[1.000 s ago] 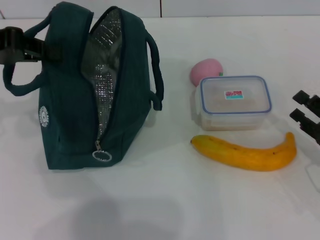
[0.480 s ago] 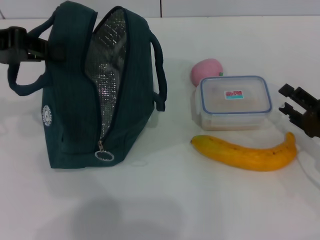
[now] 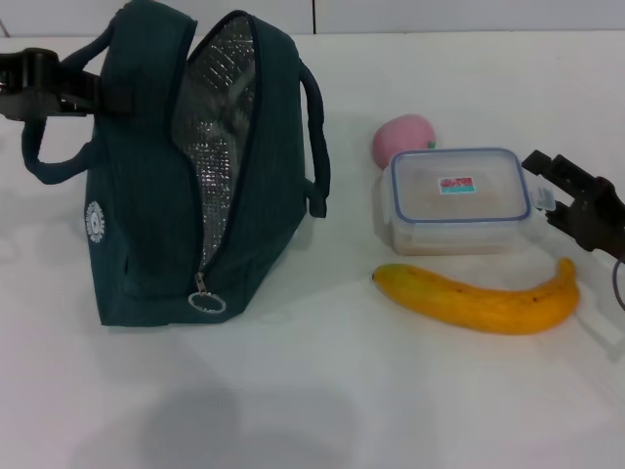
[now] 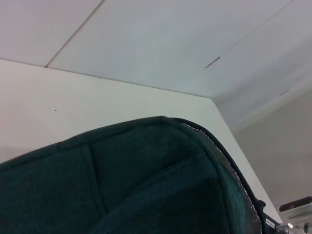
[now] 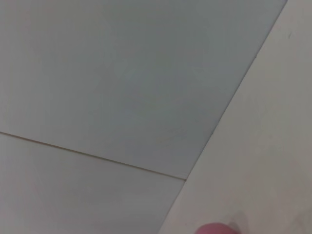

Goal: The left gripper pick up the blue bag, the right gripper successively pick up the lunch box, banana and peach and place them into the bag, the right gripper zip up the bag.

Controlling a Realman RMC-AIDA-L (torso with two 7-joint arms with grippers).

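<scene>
The blue bag [image 3: 156, 215] stands at the left of the white table, unzipped, with its silver foil lining [image 3: 220, 127] showing and the ring zipper pull [image 3: 207, 303] low on its front. My left gripper [image 3: 59, 90] is shut on the bag's left side at the far left. Its fabric fills the lower part of the left wrist view [image 4: 122, 180]. The lunch box [image 3: 459, 200] lies at the right, with the peach [image 3: 400, 139] behind it and the banana [image 3: 479, 298] in front. My right gripper [image 3: 550, 188] is open, just right of the lunch box's right end. A pink sliver of the peach [image 5: 214, 229] shows in the right wrist view.
The white table [image 3: 322, 391] stretches in front of the bag and fruit. A pale wall [image 3: 439, 15] runs behind the table's back edge. The bag's right handle [image 3: 314, 137] hangs toward the peach.
My right gripper has moved in from the right edge toward the lunch box's right end. The bag's top and left handle have shifted slightly right with my left gripper.
</scene>
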